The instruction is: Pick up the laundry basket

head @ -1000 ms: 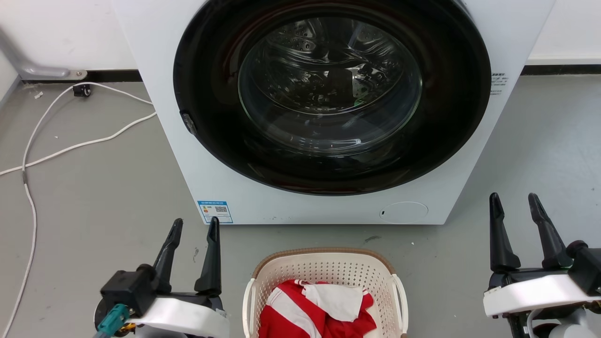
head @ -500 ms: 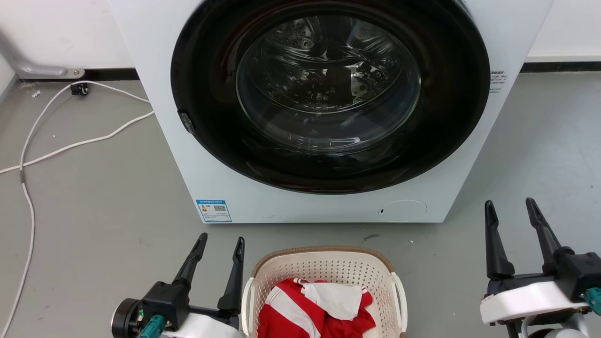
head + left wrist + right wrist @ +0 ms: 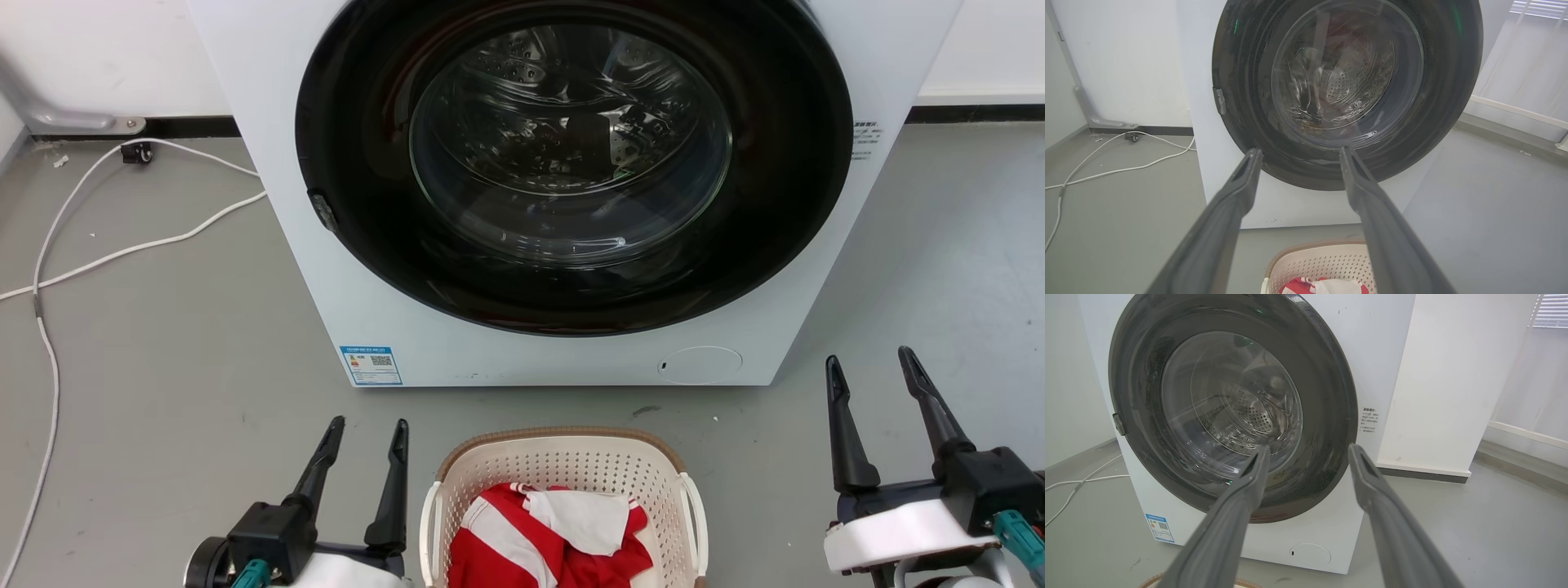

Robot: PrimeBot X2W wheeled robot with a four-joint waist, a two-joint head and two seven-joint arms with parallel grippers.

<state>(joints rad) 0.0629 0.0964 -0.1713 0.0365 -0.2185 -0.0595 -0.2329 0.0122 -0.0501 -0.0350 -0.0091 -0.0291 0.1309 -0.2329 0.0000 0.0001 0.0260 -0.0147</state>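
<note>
Flanking basket point(image 3: 563, 465) on floor point(image 3: 163, 367), just before washer point(image 3: 359, 302): left tool point(image 3: 368, 422) spread, empty, just beside it; right tool point(image 3: 868, 356) spread, empty, well apart. Approach step, seemingly; next, dropping lower and gripping both its sides.

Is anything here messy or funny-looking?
Just a loose white cable snaking over the floor left of the washing machine. The red-and-white cloth lies bunched in the laundry basket. Nothing looks broken or spilled.

Laundry basket point(image 3: 571, 467): near end was cropped, 6 o'clock.
Washing machine point(image 3: 269, 122): top was cropped, 12 o'clock.
Sticker point(image 3: 371, 365): print was unreadable.
</note>
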